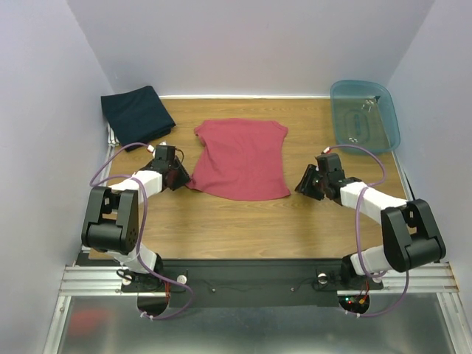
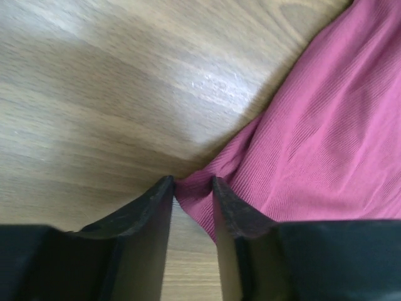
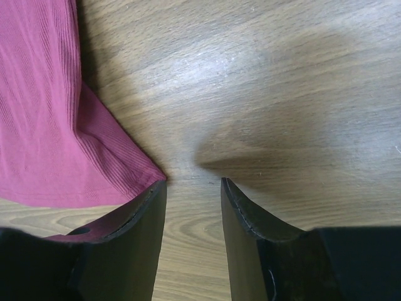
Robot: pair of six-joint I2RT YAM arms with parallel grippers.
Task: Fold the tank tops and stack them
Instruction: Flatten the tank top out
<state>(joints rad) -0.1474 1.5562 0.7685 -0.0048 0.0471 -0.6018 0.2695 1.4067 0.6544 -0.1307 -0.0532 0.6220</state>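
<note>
1. Maroon ribbed cloth: the maroon tank top [image 1: 240,158] lies spread flat at the middle of the wooden table [image 1: 221,221], with neck and straps toward 12 o'clock and hem toward 6.
2. The navy tank top [image 1: 136,114], a folded square, sits at 10 o'clock from it, well apart, in the table's far left corner.
3. The left gripper [image 2: 193,187] is at the maroon top's 8 o'clock hem corner. Its fingers are drawn close, with a bunched fold of that corner between the tips, not yet pinched.
4. The right gripper [image 3: 193,185] is at the 4 o'clock hem corner, low over the table, fingers apart with bare wood between them. The cloth corner reaches one finger [image 3: 138,238] and passes beneath it.
5. A translucent blue tub [image 1: 365,114] stands at 2 o'clock from the maroon top, by the table's far right edge.
</note>
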